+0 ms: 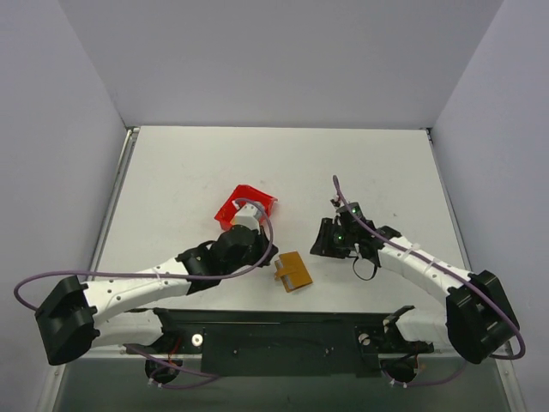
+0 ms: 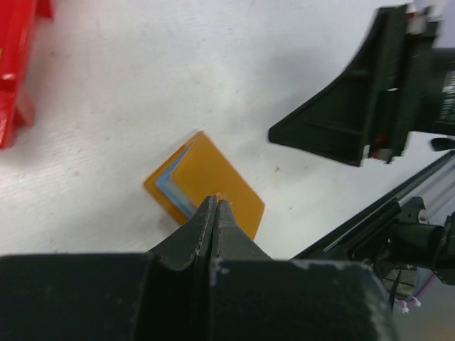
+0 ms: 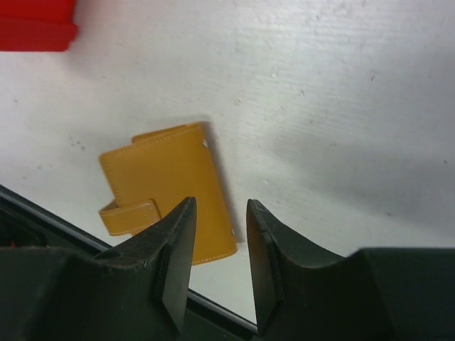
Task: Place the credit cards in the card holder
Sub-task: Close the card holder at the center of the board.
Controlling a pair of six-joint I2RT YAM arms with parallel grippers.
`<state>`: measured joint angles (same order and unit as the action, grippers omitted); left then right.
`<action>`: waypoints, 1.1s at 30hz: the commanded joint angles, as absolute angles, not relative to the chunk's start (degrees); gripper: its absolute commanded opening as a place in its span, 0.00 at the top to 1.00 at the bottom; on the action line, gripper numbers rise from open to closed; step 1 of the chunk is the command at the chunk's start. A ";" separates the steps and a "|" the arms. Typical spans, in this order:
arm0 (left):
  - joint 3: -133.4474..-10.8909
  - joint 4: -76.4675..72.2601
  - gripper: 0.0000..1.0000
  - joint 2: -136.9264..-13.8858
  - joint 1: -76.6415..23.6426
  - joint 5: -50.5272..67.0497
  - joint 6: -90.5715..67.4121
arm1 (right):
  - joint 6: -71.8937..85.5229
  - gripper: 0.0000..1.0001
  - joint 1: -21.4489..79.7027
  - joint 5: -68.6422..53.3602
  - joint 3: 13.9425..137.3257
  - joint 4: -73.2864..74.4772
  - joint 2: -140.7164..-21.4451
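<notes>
On the white tabletop [image 1: 214, 163] between the 2 arms lies the small orange-tan folding card holder [image 1: 292, 271], closed, with its tab [image 3: 128, 217] wrapped over the front. The left gripper [image 2: 215, 211] has its black fingers pressed together on nothing, the tips over the holder's near edge; contact cannot be told. The right gripper [image 3: 220, 206] is slightly parted and empty. The left wrist view shows light blue layers at the holder's edge. The red plastic bin [image 1: 244, 204] is cut off in both wrist views.
</notes>
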<state>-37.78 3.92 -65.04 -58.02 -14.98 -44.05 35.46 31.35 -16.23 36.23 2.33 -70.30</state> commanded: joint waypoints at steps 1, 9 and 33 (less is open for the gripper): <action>-41.65 -4.13 1.00 -69.69 -58.27 -8.09 -39.82 | 34.10 0.70 31.38 -15.29 35.33 5.80 -72.86; -42.54 -6.42 1.00 -80.76 -58.89 -4.57 -39.99 | 34.81 0.69 31.29 -16.70 34.10 3.60 -73.92; -33.58 -6.42 1.00 -86.66 -58.97 -6.24 -42.28 | 34.63 0.62 30.15 -28.73 31.03 -6.67 -76.90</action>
<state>-34.79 -5.93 -84.66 -58.78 -6.48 -42.63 34.54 30.68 -23.07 32.32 -1.69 -75.68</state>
